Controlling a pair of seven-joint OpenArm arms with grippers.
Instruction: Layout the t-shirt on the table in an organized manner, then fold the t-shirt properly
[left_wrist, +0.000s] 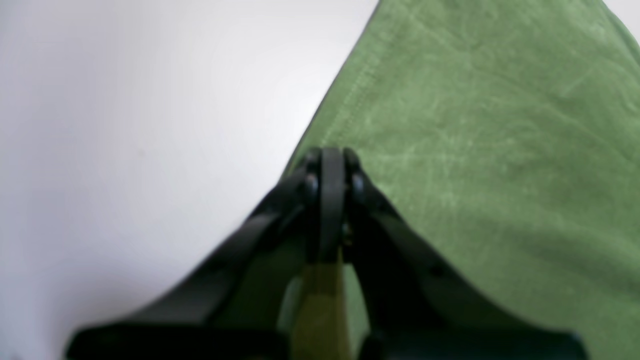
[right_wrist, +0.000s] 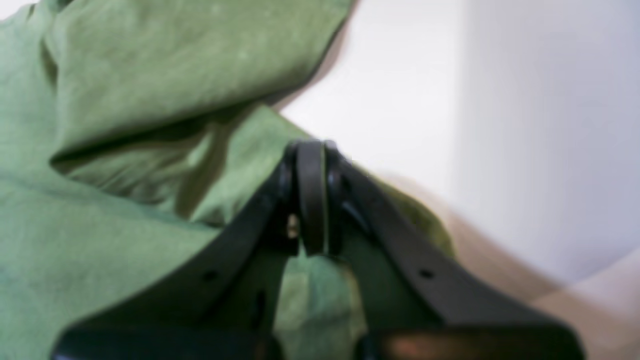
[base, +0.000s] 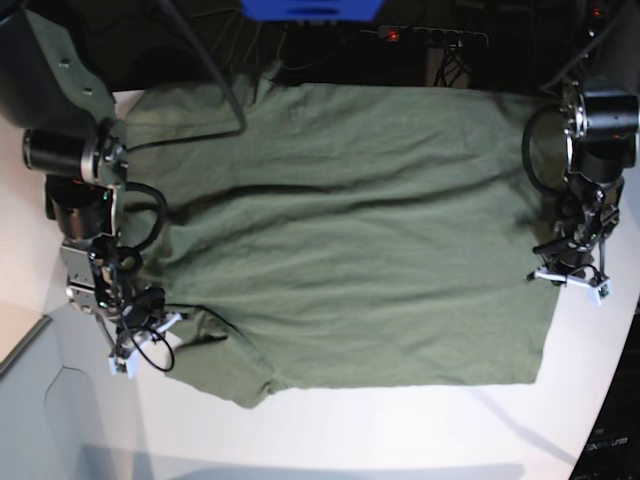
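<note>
Base view: the t-shirt (base: 350, 250) lies spread over the table (base: 400, 430), one arm at each side edge.

The olive-green cloth covers most of the white top and is mostly flat, with long soft wrinkles across the middle. On the picture's left side a sleeve part near the lower corner is bunched and folded. The right gripper (right_wrist: 311, 150) stands at this bunched place; its jaws are closed together and green cloth shows just under and behind them, so it seems to pinch the shirt, though the blur makes this not fully sure. The left gripper (left_wrist: 332, 155) is at the opposite edge, by the stitched hem; its jaws are also closed, and a strip of green cloth shows between the finger arms.
</note>
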